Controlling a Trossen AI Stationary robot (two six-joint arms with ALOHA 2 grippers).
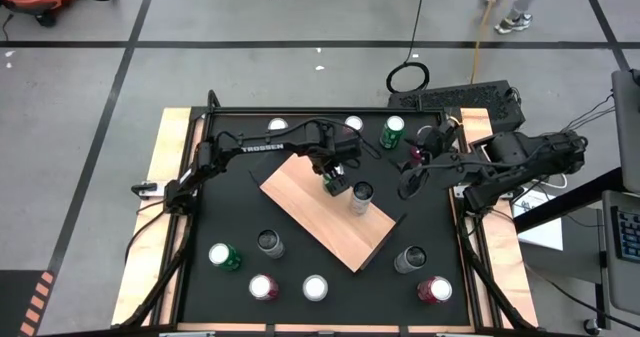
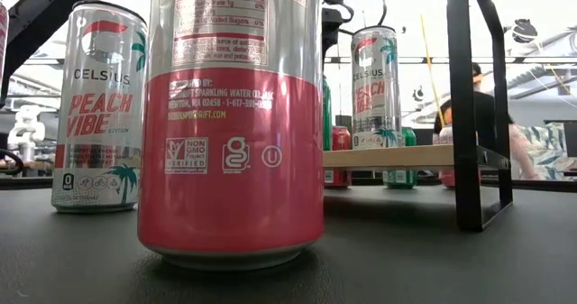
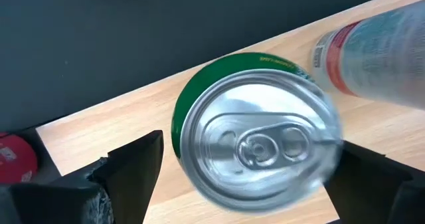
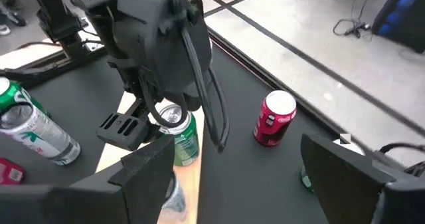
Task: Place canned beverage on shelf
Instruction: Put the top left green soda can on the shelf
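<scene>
The shelf (image 1: 322,209) is a flat rectangular board of light wood grain with thin dark edges, and it is lying diagonally on the black table (image 1: 240,212), its long axis running from the far left toward the near right. In the low view it is standing raised on black rods (image 2: 465,105). The left gripper (image 1: 333,184) is hanging over the shelf, and its two dark fingers (image 3: 129,167) are standing wide on both sides of a green can (image 3: 255,134) without touching it. This can is standing upright on the board, its round silver lid with the pull tab facing up and a green rim showing around it. Just beside it a tall silver can (image 1: 360,198) is also standing upright on the shelf; in the low view its label is reading "CELSIUS" (image 2: 376,87). The right gripper (image 1: 409,180) is waiting over the table beyond the shelf's far edge, with its fingers spread and nothing between them. Close to the low camera, a pink can (image 2: 233,119) is showing the small print "NON GMO", and another can (image 2: 99,105) is showing "CELSIUS PEACH VIBE" with a palm tree. A red can (image 4: 273,119) is standing on the table near the far edge.
</scene>
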